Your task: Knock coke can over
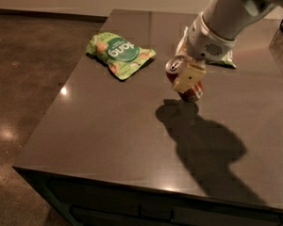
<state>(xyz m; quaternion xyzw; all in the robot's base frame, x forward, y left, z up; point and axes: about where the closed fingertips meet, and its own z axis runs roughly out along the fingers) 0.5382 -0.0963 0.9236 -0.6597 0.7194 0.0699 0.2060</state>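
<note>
- Dark, glossy stone-like table: it fills most of the view, with its near edge and left corner in sight.
- Red can: towards the right of the table's middle, tilted rather than upright. Its silver top and pull tab lean up and to the left, and its lower end is down at the tabletop.
- Gripper: a tan tip on a white wrist, laid across the front of the can and touching it. It clasps the can.
- White arm: it comes in from the upper right corner and slopes down to the can.
- Green bag: lying flat near the table's left edge, well apart from the can.
- Second green bag: at the back behind the wrist, mostly hidden, with only an edge showing.
- Shadow: cast by the arm, running from the can's base towards the near right.
- Brown polished floor: to the left of the table, with a few light spots on it.
</note>
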